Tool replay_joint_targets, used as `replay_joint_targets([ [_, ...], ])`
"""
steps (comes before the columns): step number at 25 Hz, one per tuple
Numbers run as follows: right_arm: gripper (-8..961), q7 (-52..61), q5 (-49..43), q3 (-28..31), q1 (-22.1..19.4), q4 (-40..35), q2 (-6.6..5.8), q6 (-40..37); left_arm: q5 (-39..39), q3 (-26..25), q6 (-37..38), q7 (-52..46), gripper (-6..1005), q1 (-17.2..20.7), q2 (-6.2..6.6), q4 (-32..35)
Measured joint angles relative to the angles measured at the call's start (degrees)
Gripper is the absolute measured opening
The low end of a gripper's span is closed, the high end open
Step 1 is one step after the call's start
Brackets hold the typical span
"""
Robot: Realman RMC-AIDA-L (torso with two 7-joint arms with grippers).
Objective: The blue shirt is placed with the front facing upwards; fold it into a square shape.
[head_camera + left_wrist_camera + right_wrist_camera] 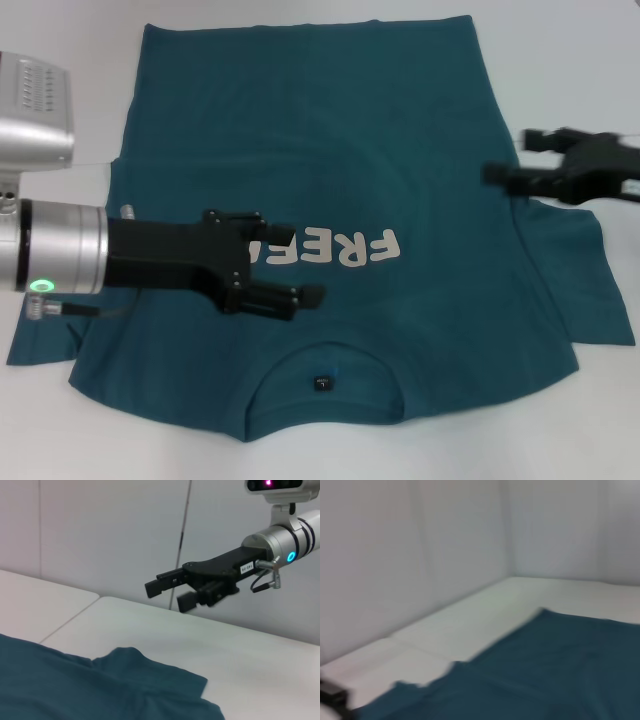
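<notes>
The blue shirt (300, 150), a dark teal cotton short-sleeved garment with cream block lettering (335, 248) on the chest, lies spread flat and face up on the white table (560, 60), its round neckline (322, 385) nearest the robot. We find the left gripper (300, 262) poised over the lettering, fingers parted and holding nothing. We find the right gripper (512, 158) over the shirt's edge by the right sleeve (590, 280), fingers likewise apart and empty.
</notes>
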Motion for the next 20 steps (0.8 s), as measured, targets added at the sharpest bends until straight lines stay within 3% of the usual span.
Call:
replay_joint_targets([
  [5,930,8.7,-6.0,4.5,0.5,-0.3,-1.55,2.4,0.0,-0.2,-1.6,-0.3,934,0.0,-1.72,0.0],
  [12,929,21.6,-19.8,6.5,2.2,0.0,-3.76,2.7,0.0,-0.6,-3.0,-0.7,934,-0.2,-3.73,0.0],
  [16,929,26.7,-27.9,8.1,3.6,-0.5,-4.16,-0.7,0.0,-0.6,-3.0,-1.2,934,-0.4,-4.72,0.0],
  [20,929,27.7,-30.0,11.2,4.0,-1.6,-4.37,-4.8,0.0,-0.6,-3.4,-1.0,934,-0.4,-5.35,0.1],
])
